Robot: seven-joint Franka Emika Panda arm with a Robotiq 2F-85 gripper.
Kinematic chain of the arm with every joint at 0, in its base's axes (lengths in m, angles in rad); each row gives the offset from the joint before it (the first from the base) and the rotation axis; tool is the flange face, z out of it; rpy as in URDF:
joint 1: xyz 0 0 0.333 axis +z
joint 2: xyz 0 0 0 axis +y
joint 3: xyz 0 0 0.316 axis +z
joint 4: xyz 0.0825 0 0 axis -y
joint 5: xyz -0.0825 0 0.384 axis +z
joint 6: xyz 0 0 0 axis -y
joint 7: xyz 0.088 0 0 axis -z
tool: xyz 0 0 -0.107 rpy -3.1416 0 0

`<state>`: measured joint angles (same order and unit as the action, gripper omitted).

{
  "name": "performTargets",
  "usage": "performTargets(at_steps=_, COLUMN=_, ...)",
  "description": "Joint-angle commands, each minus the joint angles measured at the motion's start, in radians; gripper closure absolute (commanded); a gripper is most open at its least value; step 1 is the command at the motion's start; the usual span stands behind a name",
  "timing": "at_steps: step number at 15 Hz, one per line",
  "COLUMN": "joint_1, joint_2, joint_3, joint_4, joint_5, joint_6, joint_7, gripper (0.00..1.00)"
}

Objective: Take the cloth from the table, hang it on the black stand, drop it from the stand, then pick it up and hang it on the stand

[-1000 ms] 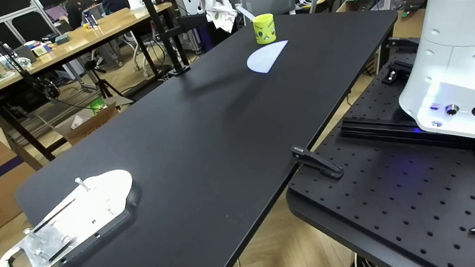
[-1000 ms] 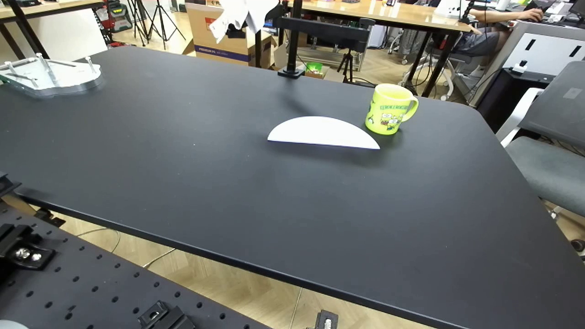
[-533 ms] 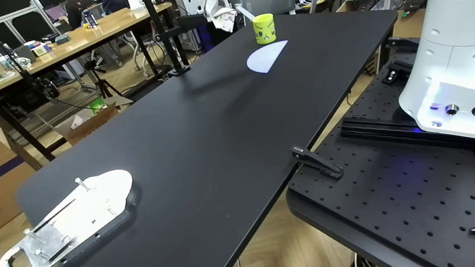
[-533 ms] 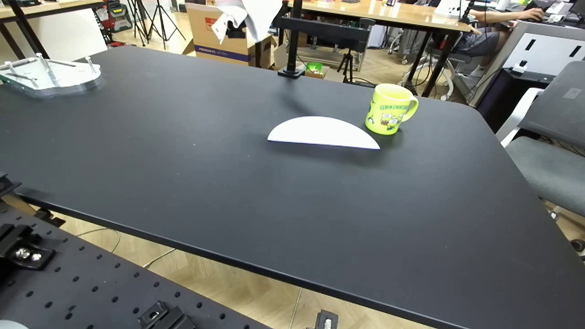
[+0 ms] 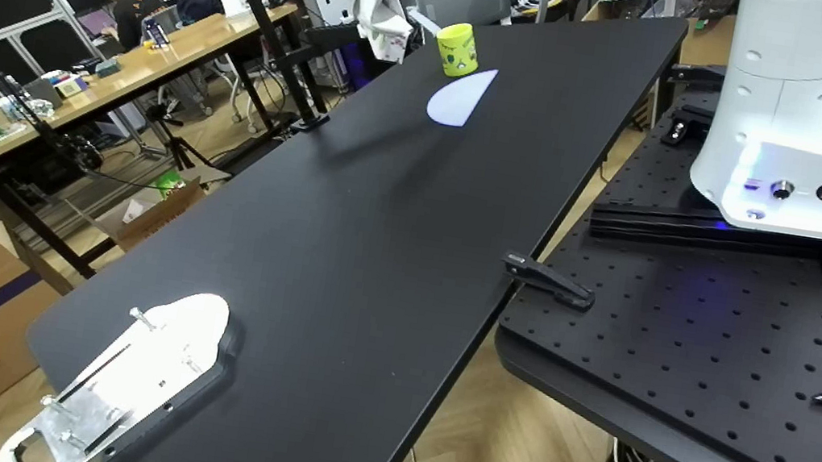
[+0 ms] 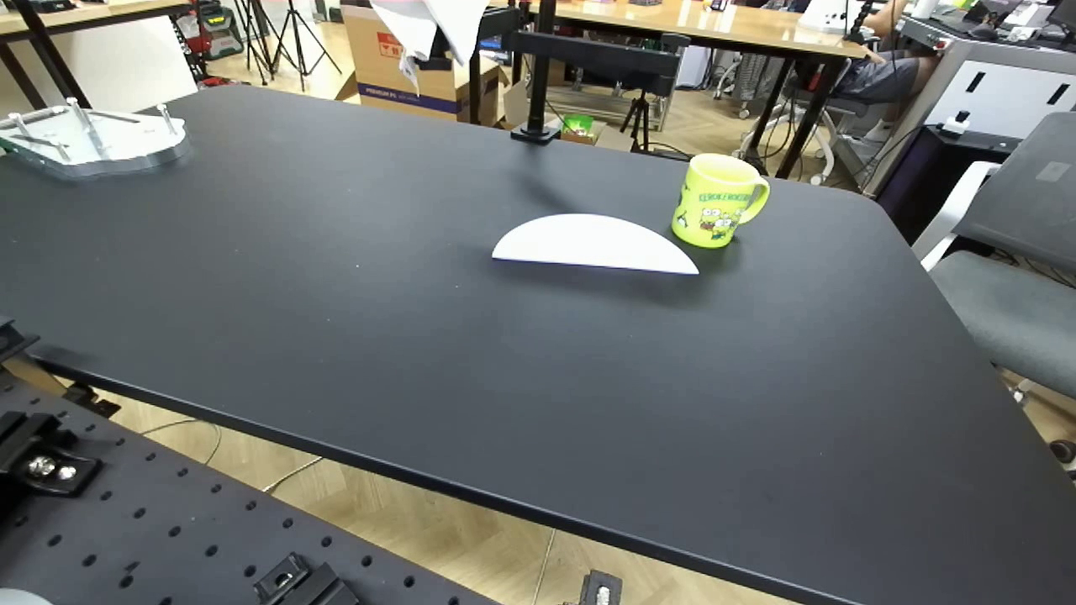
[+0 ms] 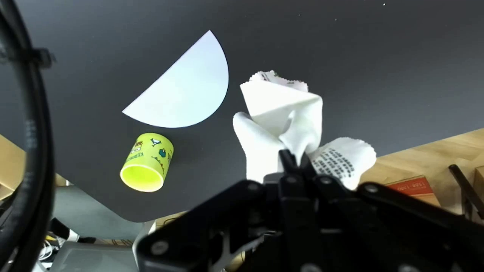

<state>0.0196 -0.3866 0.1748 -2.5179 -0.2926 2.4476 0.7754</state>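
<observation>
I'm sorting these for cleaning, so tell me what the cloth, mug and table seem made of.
Cloth: soft, matte fabric, from its loose folds and finely jagged edges; fibre unclear.
Mug: smooth, probably plastic, as the same bright yellow runs inside and out; ceramic is possible.
Table: smooth, matte black top with no sharp reflections or grain; perhaps laminate or coated board.
</observation>
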Motion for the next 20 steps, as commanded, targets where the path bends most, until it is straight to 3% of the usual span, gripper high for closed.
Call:
performTargets(at_steps=1, joint_1=-0.002, joint_2=-0.132, joint_3=0.014, joint_4=-0.067, joint_5=0.044, joint_6=-0.029, joint_7=-0.039, gripper=0.99)
performTargets(at_steps=12, joint_1=-0.028, joint_2=-0.122, joint_3=0.044, joint_4=-0.067, joint_5=0.112, joint_6=-0.059, joint_7=-0.124, gripper=0.99)
performTargets(at_steps=20, joint_1=-0.103, joint_2=0.054, joint_3=0.037, joint_4=-0.016, joint_5=0.085, joint_6=0.032, joint_7=-0.122, gripper=0.99)
